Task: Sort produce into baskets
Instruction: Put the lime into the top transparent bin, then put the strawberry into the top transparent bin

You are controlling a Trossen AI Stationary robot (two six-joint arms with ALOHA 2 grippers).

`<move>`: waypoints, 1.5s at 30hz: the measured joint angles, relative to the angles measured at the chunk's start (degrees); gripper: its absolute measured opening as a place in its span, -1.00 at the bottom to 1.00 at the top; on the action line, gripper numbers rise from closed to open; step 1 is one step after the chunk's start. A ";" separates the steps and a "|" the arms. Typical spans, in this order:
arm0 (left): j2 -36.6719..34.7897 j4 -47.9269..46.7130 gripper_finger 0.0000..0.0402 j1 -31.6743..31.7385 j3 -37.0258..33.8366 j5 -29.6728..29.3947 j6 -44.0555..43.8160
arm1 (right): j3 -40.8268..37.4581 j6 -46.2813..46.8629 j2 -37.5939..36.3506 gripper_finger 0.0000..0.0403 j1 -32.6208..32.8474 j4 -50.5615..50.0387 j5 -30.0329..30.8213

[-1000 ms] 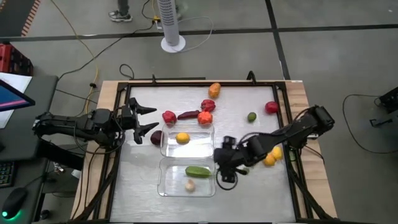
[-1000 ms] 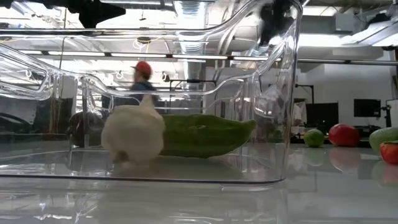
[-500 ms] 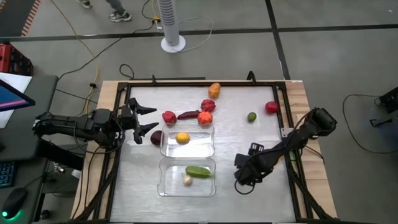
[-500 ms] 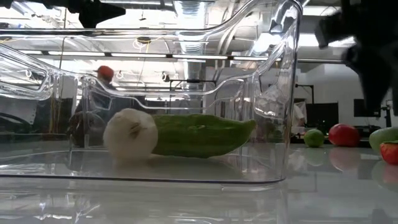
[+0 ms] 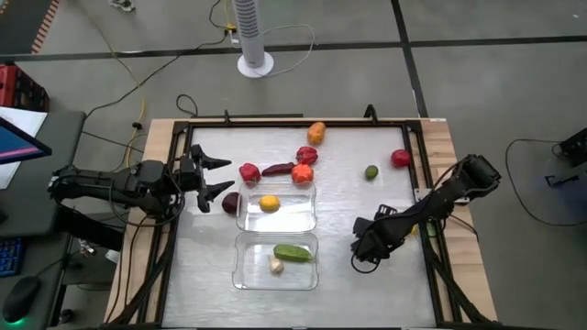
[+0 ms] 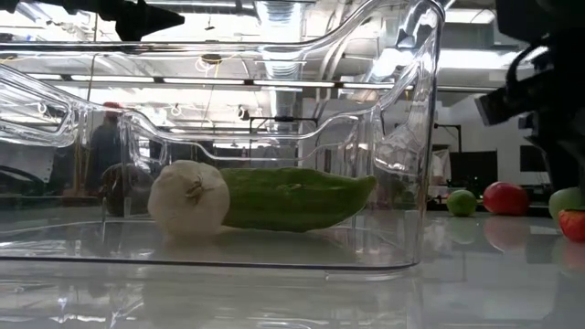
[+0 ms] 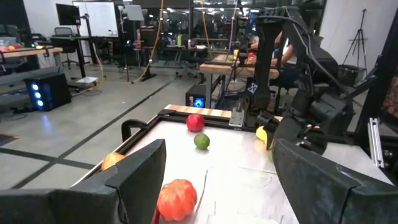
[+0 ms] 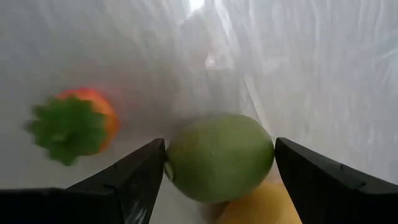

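Observation:
My right gripper [image 5: 366,251] points down near the table's right edge, open. Its fingers stand on either side of a round green fruit [image 8: 219,157], which lies against a yellow piece [image 8: 261,208]; a red strawberry [image 8: 74,127] lies beside them. Two clear baskets sit mid-table. The far basket [image 5: 307,218] holds a yellow fruit [image 5: 269,203]. The near basket [image 5: 246,275] holds a green cucumber [image 6: 292,196] and a pale garlic bulb [image 6: 188,199], both resting on its floor. My left gripper [image 5: 218,174] waits open at the table's left edge. My right gripper comes at the round green fruit from above, one finger [image 8: 134,180] on each side of it. Whether the fingers touch the fruit I cannot tell. The fruit rests on the table.
Loose produce lies on the far half: an orange piece [image 5: 316,133], red pieces [image 5: 307,156] [image 5: 249,171] [image 5: 400,159], a dark chilli [image 5: 278,169], a tomato [image 5: 302,173], a lime [image 5: 371,171], a dark purple piece [image 5: 230,203]. A raised frame [image 5: 415,165] borders the table.
My right gripper has gone from beside the near basket toward the table's right edge and down, tipping over until it points down at the green fruit. In the near basket the garlic bulb has rolled from upright onto its side and come to rest against the cucumber.

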 joint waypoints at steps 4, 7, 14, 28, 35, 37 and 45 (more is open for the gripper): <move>0.01 0.18 0.40 -0.01 0.00 0.00 0.00 | -1.00 0.02 -0.02 0.59 0.00 0.09 0.02; 0.01 0.27 0.40 -0.01 0.00 0.00 0.11 | -1.10 0.00 -0.07 0.49 0.00 0.11 0.12; 0.00 0.38 0.40 0.00 0.00 0.00 0.09 | 1.47 -1.24 -0.07 0.32 -0.08 -1.01 1.13; 0.01 1.38 0.40 0.01 0.00 0.39 0.04 | 22.39 -22.26 -0.07 0.31 -3.93 8.65 26.44; 0.00 1.30 0.40 0.00 0.00 0.44 0.02 | 22.01 -43.44 2.41 0.40 -10.24 34.72 26.10; 0.01 1.25 0.40 0.00 0.00 0.44 0.02 | 21.98 -44.97 2.74 0.47 -12.38 35.50 22.69; 0.01 1.01 0.40 0.01 0.00 0.44 0.84 | 22.88 -34.81 2.52 0.83 -17.31 26.69 7.31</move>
